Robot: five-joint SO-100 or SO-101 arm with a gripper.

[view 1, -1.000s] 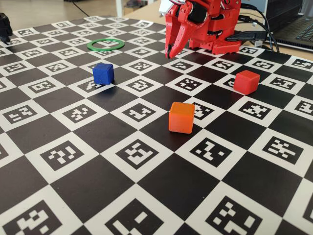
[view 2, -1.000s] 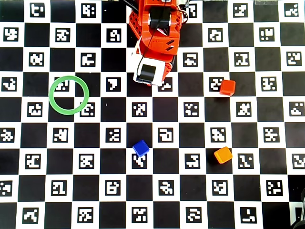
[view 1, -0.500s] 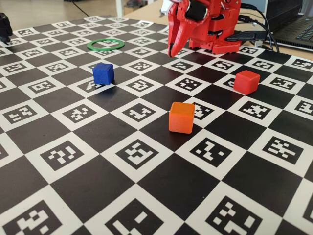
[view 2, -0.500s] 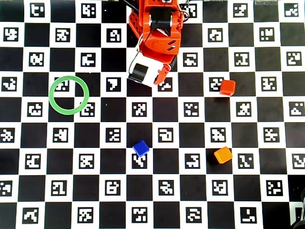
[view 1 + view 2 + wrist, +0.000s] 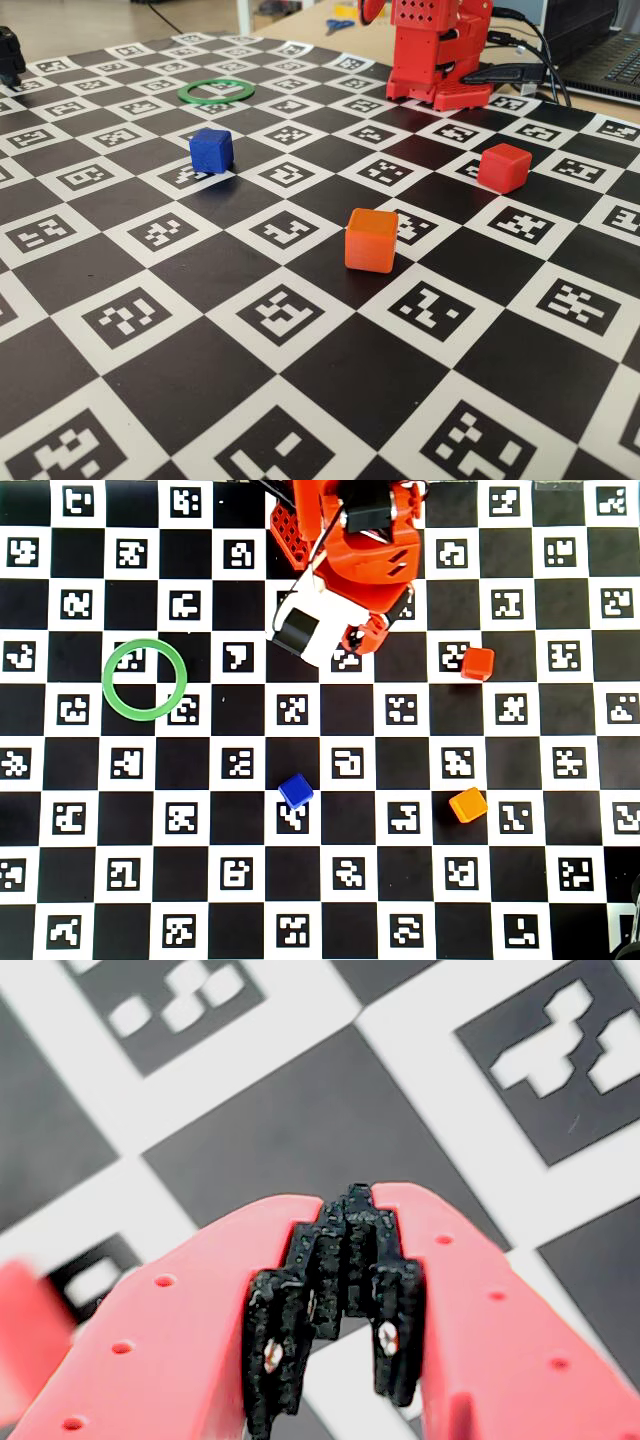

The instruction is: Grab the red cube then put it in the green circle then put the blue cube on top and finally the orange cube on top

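The red cube (image 5: pixel 503 167) (image 5: pixel 477 663) rests on the checkered mat to the right of the arm. Nearer the front lies the orange cube (image 5: pixel 371 240) (image 5: pixel 467 805). The blue cube (image 5: pixel 211 150) (image 5: pixel 295 791) is left of it. The green circle (image 5: pixel 216 92) (image 5: pixel 145 679) lies flat at the far left with nothing inside. In the wrist view my gripper (image 5: pixel 355 1200) is shut, black pads meeting, nothing between them, hovering over the mat. A blurred red shape (image 5: pixel 25 1330) shows at that view's left edge. In the overhead view the gripper (image 5: pixel 366 637) hangs left of the red cube, apart from it.
The red arm base (image 5: pixel 440 55) stands at the mat's far edge. A laptop (image 5: pixel 610 60) and cables lie behind it at the right. The mat (image 5: pixel 320 730) carries printed marker squares all over.
The arm has lifted and turned toward the red cube's side. The gripper has risen out of the top of the fixed view. The cubes and ring have not moved.
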